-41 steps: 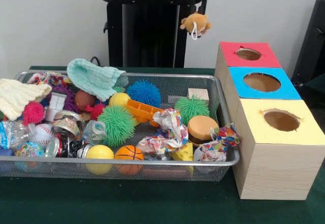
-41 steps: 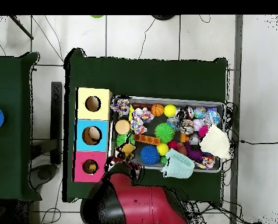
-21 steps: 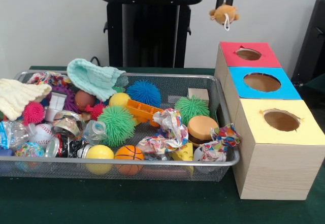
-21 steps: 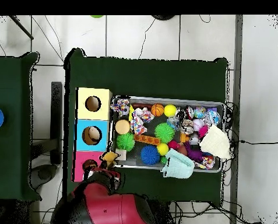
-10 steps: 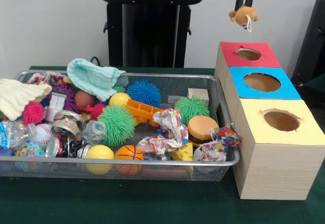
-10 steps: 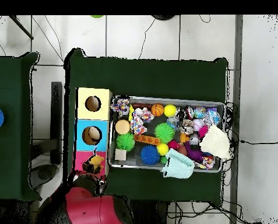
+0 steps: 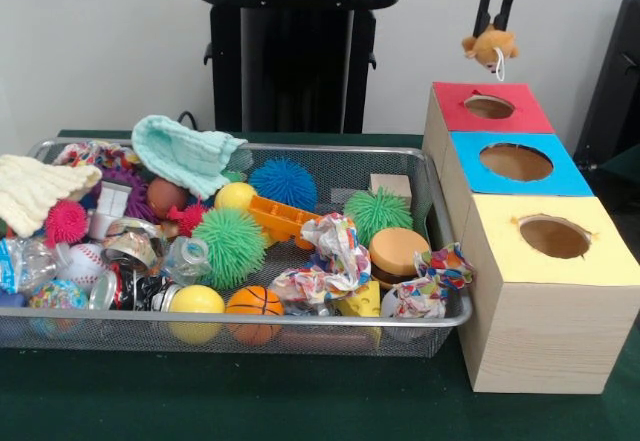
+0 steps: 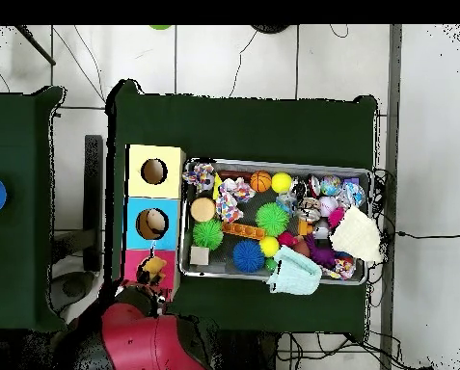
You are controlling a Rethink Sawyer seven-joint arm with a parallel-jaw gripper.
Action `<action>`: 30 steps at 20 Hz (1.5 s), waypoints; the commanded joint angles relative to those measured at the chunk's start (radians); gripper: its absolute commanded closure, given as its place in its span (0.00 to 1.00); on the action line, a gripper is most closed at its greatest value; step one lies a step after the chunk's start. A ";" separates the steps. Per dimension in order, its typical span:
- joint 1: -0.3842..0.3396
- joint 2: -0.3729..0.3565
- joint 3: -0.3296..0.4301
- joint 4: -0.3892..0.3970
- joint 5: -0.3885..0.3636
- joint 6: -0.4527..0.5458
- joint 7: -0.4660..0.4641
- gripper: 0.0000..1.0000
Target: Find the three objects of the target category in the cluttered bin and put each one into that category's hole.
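Your arm [image 8: 147, 337] comes down from above at the right of the front view, its red wrist and black jaws pointing straight down over the red box [image 7: 488, 111]. The gripper [image 7: 493, 31] is clenched on a small plush toy [image 7: 489, 47], tan and fuzzy, with a thin white loop hanging off its side. The toy hangs just below the jaws, pinched at its top, in the air above the round hole in the red box and not touching it. In the overhead view the toy [image 8: 153, 268] sits over the red box [image 8: 137, 263] at the end of the arm.

The three boxes stand in a row on the green table [image 7: 250, 401], touching each other: red, then blue [image 7: 515, 164], then yellow [image 7: 555, 241]. Each has pale wood-grain sides, a coloured paper top and a round cut hole.

Just beside them is the wire mesh bin [image 7: 250, 336], heaped with clutter. You can see spiky rubber balls in green [image 7: 230, 246], blue [image 7: 282, 183] and pink [image 7: 66, 221], a smooth yellow ball [image 7: 197, 301], a small basketball [image 7: 253, 303], a baseball [image 7: 82, 261], crumpled patterned cloth [image 7: 325, 261], a knitted mint-green cloth [image 7: 185, 153] draped over the far rim, a cream cloth [image 7: 35, 189] hanging over the left end, a plain wooden block [image 7: 390, 186] and a toy burger [image 7: 397, 253].
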 commanded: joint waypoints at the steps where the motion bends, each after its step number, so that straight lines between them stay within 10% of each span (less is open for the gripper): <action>1: -0.033 0.098 -0.012 -0.055 0.052 -0.068 0.201 1.00; 30: 0.008 0.210 -0.025 -0.010 0.135 -0.248 0.225 1.00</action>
